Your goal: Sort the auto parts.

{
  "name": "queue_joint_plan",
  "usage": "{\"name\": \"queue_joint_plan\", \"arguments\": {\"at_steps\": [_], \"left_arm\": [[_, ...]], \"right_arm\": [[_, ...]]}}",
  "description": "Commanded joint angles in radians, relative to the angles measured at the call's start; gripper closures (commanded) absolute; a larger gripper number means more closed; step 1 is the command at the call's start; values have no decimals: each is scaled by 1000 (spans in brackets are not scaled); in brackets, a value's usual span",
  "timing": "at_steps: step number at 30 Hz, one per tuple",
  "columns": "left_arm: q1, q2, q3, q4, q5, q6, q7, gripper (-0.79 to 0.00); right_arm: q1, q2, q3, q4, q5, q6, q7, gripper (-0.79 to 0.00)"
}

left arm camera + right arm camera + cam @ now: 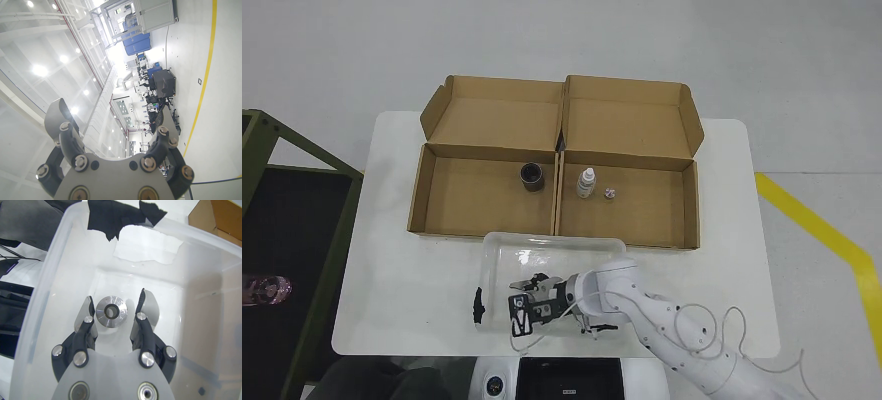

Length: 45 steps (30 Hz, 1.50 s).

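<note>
silver metal part (111,311), translucent wht bin (542,238), blk tape (113,217), brown cardboard boxes (497,110), wht table (392,250)

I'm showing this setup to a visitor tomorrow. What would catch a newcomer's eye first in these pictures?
Probably the right gripper, open inside the clear bin at the near edge of the table, with a shiny metal ring between its jaws. Next, the two open cardboard boxes behind the bin: one holds a dark cylinder, the other a small white bottle.
</note>
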Motion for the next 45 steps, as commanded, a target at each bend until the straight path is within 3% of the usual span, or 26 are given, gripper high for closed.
{"name": "queue_joint_plan", "arguments": {"at_steps": [1, 4, 8, 9, 45], "left_arm": [[0, 0, 0, 0, 0, 0, 0, -785], [0, 0, 0, 0, 0, 0, 0, -785], [0, 0, 0, 0, 0, 0, 0, -785], [0, 0, 0, 0, 0, 0, 0, -785], [0, 0, 0, 0, 0, 0, 0, -785]], "right_arm": [[5, -2, -4, 7, 0, 2, 0, -360], [11, -4, -10, 14, 1, 2, 0, -305], [17, -6, -12, 15, 11, 4, 0, -18], [19, -6, -12, 14, 14, 3, 0, 0], [53, 15, 159, -175, 217, 24, -53, 0]]}}
